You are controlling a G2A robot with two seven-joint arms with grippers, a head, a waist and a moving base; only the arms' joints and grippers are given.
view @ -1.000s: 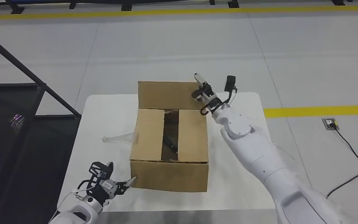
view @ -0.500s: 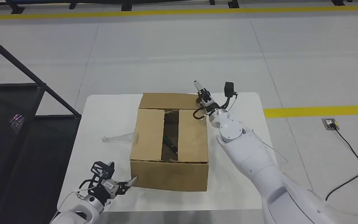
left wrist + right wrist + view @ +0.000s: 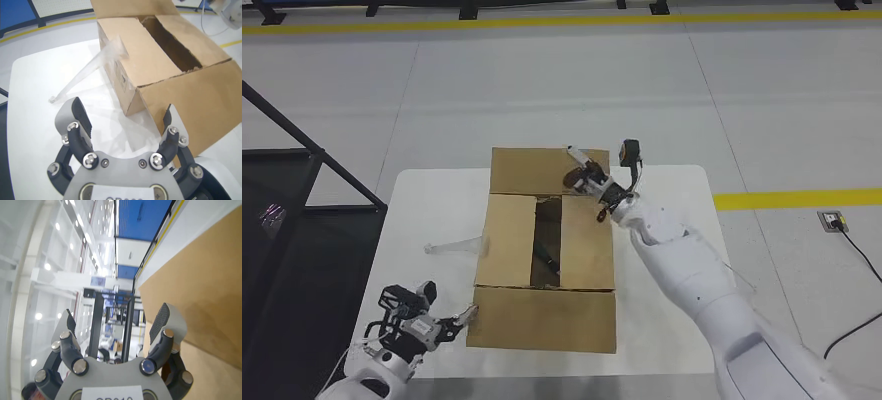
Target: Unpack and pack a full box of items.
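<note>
Seeing the box (image 3: 547, 250) on the table (image 3: 662, 300) lying lengthwise away from me, I judge my right gripper (image 3: 575, 168), jaws spread and empty, better placed at the raised far flap (image 3: 532, 168); the left gripper (image 3: 459, 323), also spread, sits off the near corner

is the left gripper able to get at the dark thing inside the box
Probably not yet. The left gripper sits open, low by a near corner of the box, and the two top flaps leave just a narrow slot over the dark item.
</note>
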